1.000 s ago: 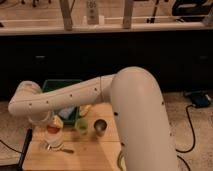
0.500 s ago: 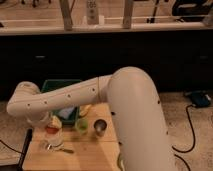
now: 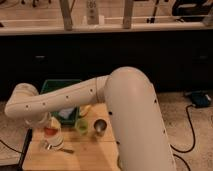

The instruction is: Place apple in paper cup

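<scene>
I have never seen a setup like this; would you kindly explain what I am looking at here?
This is a mobile robot's white arm, seen by one camera looking down over a wooden table. The arm bends left, and its end effector hangs just over a white paper cup. A red-orange apple sits at that cup's mouth; whether it is gripped, I cannot tell. Nearby stand a green cup and a metal cup, with a green bin behind.

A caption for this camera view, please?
Gripper low on the left, with the apple over the paper cup.
</scene>
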{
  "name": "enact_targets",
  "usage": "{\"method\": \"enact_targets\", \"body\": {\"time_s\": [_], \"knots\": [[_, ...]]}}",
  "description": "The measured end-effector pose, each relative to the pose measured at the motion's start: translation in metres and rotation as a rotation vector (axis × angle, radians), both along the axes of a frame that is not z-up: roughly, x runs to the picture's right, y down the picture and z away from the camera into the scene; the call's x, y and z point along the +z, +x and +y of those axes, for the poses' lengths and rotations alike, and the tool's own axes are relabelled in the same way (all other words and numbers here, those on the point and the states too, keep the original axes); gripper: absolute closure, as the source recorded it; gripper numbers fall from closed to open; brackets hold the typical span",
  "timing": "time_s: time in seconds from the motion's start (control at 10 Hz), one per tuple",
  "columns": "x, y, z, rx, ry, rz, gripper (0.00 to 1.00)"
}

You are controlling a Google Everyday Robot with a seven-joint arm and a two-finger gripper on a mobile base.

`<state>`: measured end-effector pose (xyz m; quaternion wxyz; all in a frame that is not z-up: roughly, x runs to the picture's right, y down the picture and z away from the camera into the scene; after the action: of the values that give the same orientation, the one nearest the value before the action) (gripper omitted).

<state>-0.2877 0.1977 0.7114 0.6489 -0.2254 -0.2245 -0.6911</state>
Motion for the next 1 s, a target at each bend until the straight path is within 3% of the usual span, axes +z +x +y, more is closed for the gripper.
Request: {"method": "enact_targets", "body": {"time_s": [0.2,0.9,1.0], "knots": [[0.001,-0.003,-0.001,0.005,0.001,0.002,0.89],[-0.008,0.015,-0.004,0.038,0.005,0.037,0.22],[-0.009,0.015,-0.005,0.043,0.006,0.038,0.20]]}}
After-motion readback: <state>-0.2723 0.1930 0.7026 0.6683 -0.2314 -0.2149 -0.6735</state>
